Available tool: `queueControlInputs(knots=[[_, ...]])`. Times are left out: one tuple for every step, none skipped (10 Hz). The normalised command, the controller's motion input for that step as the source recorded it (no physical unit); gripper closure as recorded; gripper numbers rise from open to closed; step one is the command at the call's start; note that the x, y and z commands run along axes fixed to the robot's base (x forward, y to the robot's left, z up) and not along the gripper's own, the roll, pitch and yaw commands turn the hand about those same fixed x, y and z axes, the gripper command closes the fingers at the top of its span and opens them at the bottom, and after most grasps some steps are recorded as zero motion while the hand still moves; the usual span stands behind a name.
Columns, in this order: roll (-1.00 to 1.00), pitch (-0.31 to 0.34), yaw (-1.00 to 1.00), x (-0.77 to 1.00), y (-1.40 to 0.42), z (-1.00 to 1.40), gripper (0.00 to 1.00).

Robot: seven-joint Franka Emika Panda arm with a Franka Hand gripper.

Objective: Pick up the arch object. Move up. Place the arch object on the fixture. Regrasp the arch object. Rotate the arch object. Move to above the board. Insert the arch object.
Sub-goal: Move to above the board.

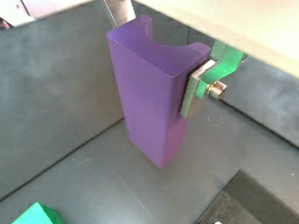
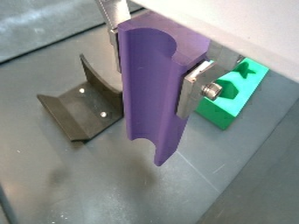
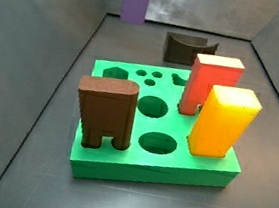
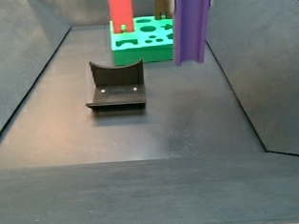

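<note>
Arch object [image 2: 155, 92] clamped upright in tool [image 2: 158, 74]

Dark grey matte floor [image 4: 154, 133]; sloped grey side walls [image 4: 258, 69] enclose workspace; soft even light.

Both wrist views look down close along the gripper [image 1: 158, 48]. Both side views show the board [image 3: 158, 170] from opposite ends.

No readable text on anything.
</note>
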Motion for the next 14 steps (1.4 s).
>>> queueControlInputs(knots=[[-0.06, 0.072, 0.03, 0.02, -0.01, 0.73, 1.0], [-0.07, 0.07, 0.02, 0.01, -0.01, 0.47, 1.0], [-0.07, 0.067, 0.01, 0.01, -0.01, 0.36, 1.0], [-0.08, 0.065, 0.01, 0.01, -0.01, 0.21, 1.0], [0.11, 0.024, -0.41, 0.17, -1.0, 0.33, 1.0], [0.14, 0.04, -0.35, 0.17, -1.0, 0.32, 1.0], [0.13, 0.046, -0.25, 0.17, -1.0, 0.33, 1.0], [0.06, 0.05, -0.1, 0.18, -1.0, 0.33, 1.0], [0.04, 0.071, -0.05, 0.18, -1.0, 0.33, 1.0], [0.02, 0.081, -0.02, 0.18, -1.0, 0.34, 1.0], [-0.01, 0.082, -0.01, 0.2, -1.0, 0.34, 1.0], [0.01, 0.093, 0.0, 0.21, -1.0, 0.34, 1.0], [0.01, 0.105, 0.01, 0.23, -1.0, 0.34, 1.0], [0.01, 0.119, 0.01, 0.25, -1.0, 0.34, 1.0]])
